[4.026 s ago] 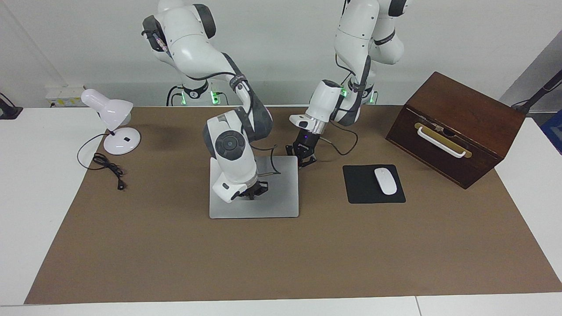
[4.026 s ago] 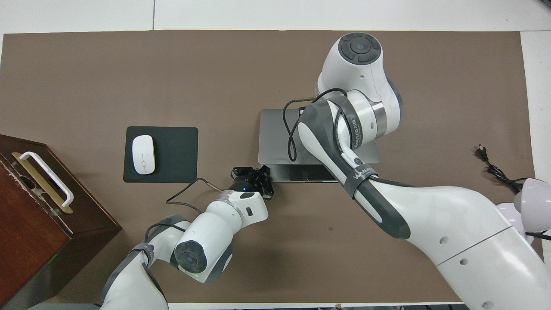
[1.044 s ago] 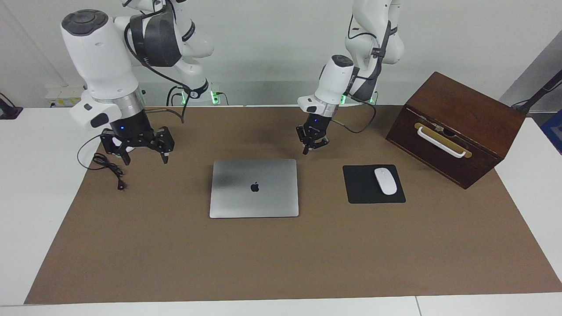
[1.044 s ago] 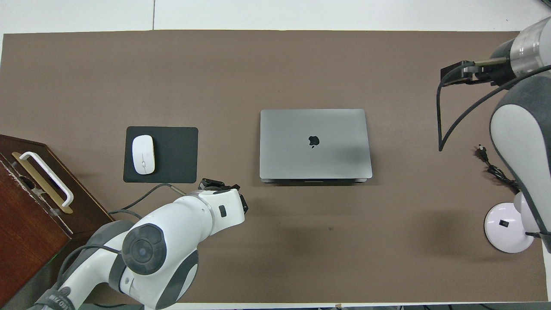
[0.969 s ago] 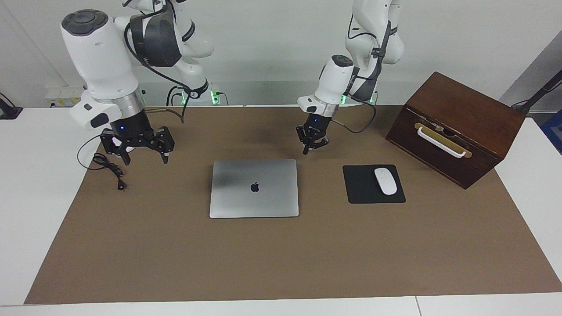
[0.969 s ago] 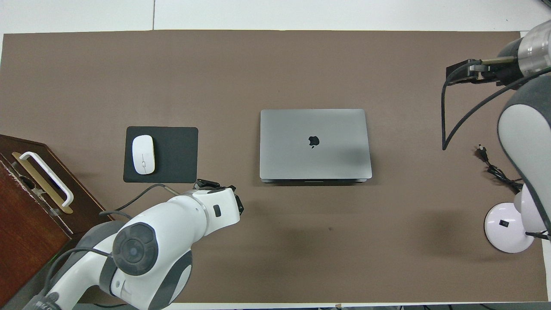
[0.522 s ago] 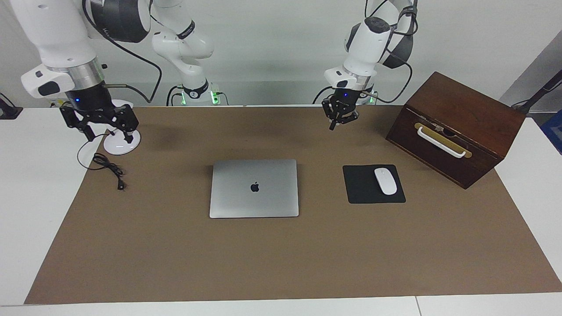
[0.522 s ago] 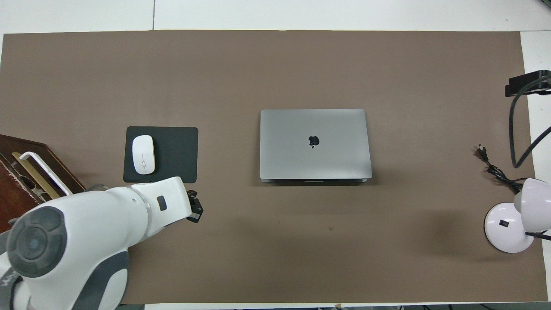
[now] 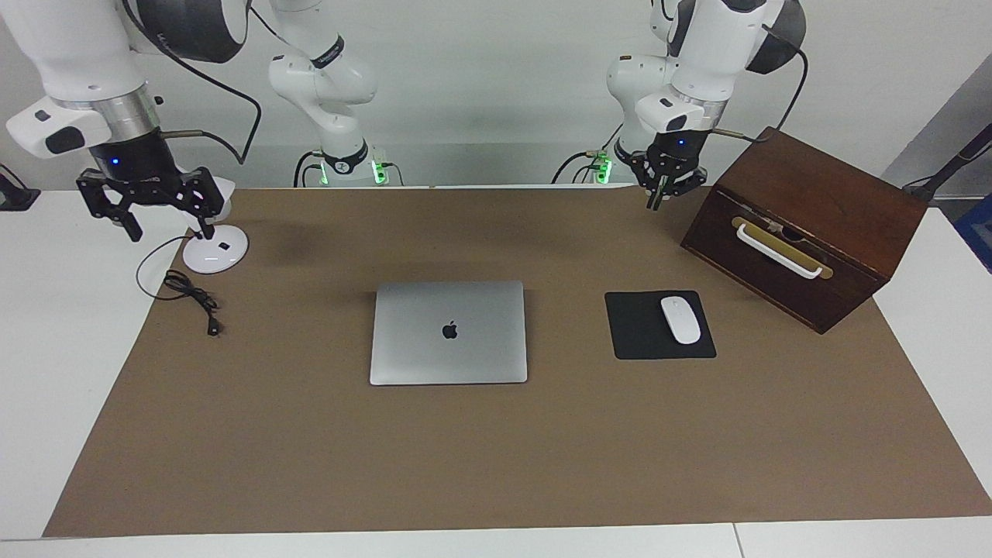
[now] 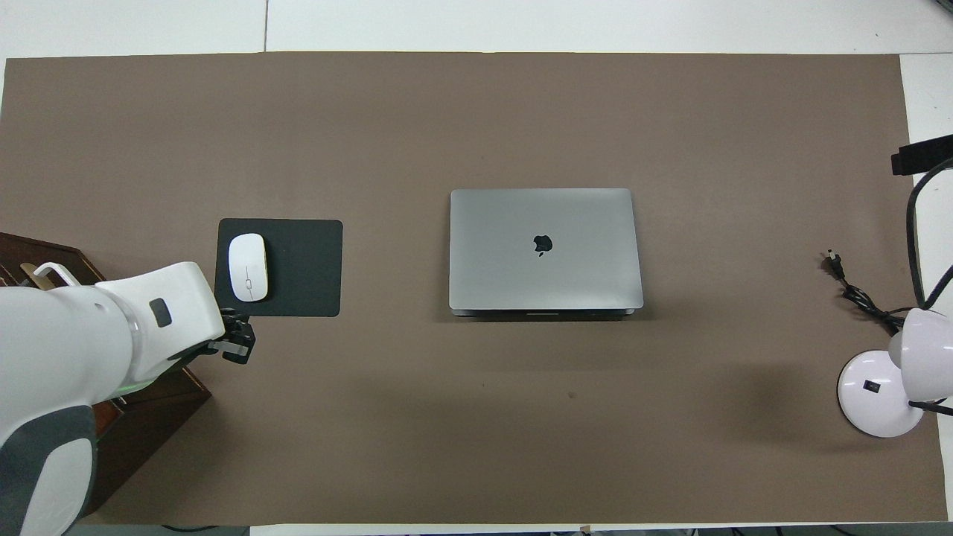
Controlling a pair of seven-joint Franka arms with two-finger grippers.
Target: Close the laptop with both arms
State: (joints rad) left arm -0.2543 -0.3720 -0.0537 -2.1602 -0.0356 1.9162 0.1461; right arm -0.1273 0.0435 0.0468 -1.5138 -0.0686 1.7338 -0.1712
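The silver-grey laptop (image 9: 448,332) lies closed and flat in the middle of the brown mat, its dark logo facing up (image 10: 542,247). Nothing touches it. My right gripper (image 9: 169,229) hangs open and empty in the air over the lamp's base, at the right arm's end of the table. My left gripper (image 9: 657,200) is raised beside the wooden box's upper corner. In the overhead view the left gripper (image 10: 237,344) shows next to the mouse pad's corner. It holds nothing.
A black mouse pad (image 9: 639,329) with a white mouse (image 9: 680,319) lies beside the laptop toward the left arm's end. A brown wooden box (image 9: 802,225) with a white handle stands past it. A white desk lamp (image 10: 882,394) and its black cable (image 9: 190,298) sit at the right arm's end.
Both arms have drawn up and away from the closed laptop. The right gripper went to the lamp, the left gripper toward the wooden box. The laptop has not moved.
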